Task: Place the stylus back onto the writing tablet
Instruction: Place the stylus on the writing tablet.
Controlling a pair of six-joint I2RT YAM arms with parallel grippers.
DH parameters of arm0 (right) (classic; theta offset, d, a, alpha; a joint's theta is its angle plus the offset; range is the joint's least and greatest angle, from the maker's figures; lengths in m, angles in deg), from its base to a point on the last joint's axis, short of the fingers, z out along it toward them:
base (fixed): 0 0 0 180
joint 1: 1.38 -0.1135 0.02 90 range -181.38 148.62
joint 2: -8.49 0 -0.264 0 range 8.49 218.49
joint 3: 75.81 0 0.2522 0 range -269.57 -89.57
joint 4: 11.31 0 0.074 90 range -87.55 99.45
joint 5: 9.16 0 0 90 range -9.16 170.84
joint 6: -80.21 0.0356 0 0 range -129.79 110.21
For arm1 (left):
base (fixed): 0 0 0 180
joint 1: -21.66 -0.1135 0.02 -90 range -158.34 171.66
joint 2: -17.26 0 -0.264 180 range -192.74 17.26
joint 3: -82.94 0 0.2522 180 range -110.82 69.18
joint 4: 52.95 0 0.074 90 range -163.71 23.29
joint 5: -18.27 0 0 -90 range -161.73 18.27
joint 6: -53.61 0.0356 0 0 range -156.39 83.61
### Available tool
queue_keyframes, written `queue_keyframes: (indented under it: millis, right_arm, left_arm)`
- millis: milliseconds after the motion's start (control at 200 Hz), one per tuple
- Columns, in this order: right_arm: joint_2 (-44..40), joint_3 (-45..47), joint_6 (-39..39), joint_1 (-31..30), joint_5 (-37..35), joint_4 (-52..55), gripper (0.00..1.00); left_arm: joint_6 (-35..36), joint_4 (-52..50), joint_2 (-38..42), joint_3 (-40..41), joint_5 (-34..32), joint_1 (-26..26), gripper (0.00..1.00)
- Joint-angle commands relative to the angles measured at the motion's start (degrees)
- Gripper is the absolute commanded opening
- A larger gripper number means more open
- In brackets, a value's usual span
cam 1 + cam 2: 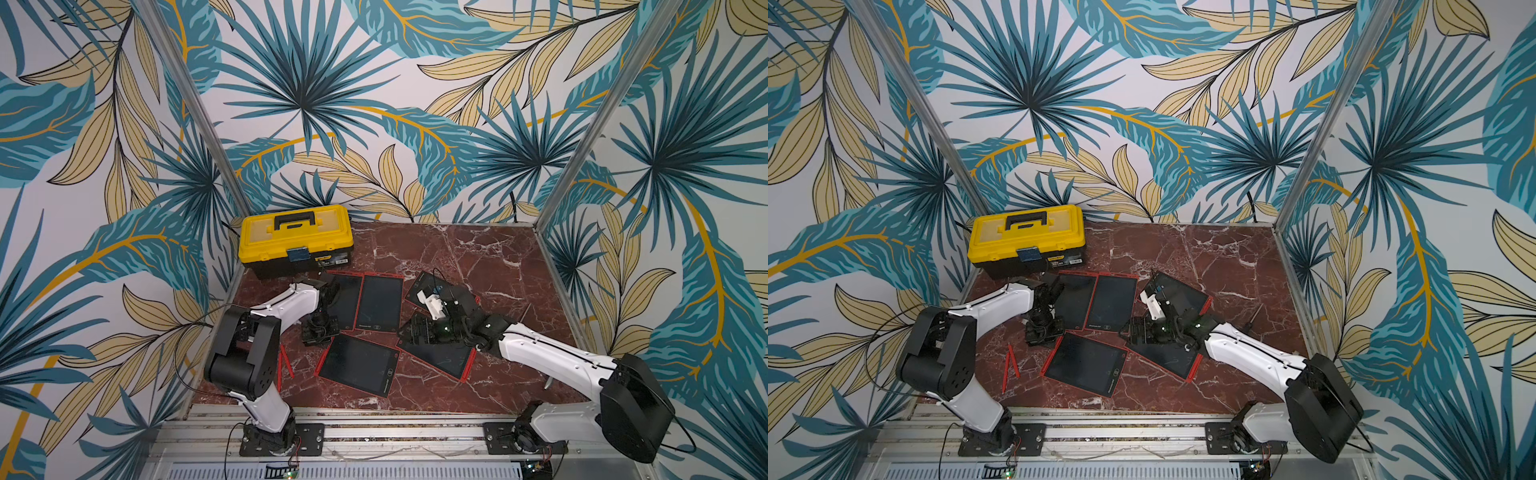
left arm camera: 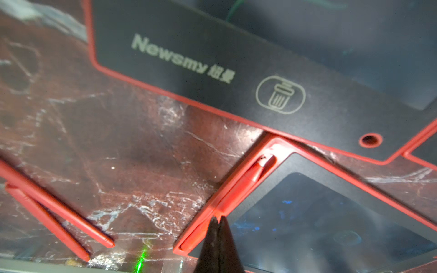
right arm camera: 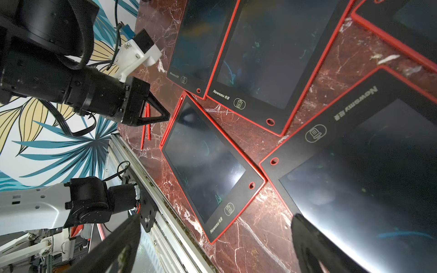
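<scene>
Toolbox [image 1: 291,237]: yellow lid, black handle, at the far left of the red marble table [image 1: 478,257]; its front sticker is too small to read.
Loose styluses [image 2: 59,206]: two red ones lying side by side on the marble, near the left arm's base.
Left gripper [image 2: 218,221]: fingertips pressed together with nothing between them, poised at the edge slot of the near tablet [image 1: 359,365]; I cannot tell whether they touch it.
Stylus [image 2: 246,182]: red, lying seated in that tablet's red side slot.
Neighbouring tablet [image 2: 236,71]: prints "Newsmy", then Chinese characters I cannot read, a bin icon in an oval, and a round hole at the corner.
Right gripper [image 3: 212,245]: fingers spread wide and empty, above the right-hand tablet [image 3: 354,189], also marked "Newsmy".
</scene>
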Motion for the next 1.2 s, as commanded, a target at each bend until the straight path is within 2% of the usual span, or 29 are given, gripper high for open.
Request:
queue_keyframes:
  millis: [0,631,1197]
  right_arm:
    - [-0.12,0.56,-0.55,-0.26,-0.57,0.52,0.99]
    - [-0.47,0.56,-0.7,-0.31,-0.53,0.87,0.99]
    - [-0.78,0.59,-0.55,-0.33,-0.57,0.79,0.99]
  left_arm:
    - [-0.15,0.97,-1.2,-1.64,-0.33,0.25,0.01]
    - [-1.77,4.53,-2.27,3.42,-1.69,0.46,0.0]
    - [-10.79,8.7,4.14,9.6,-4.83,4.54,0.0]
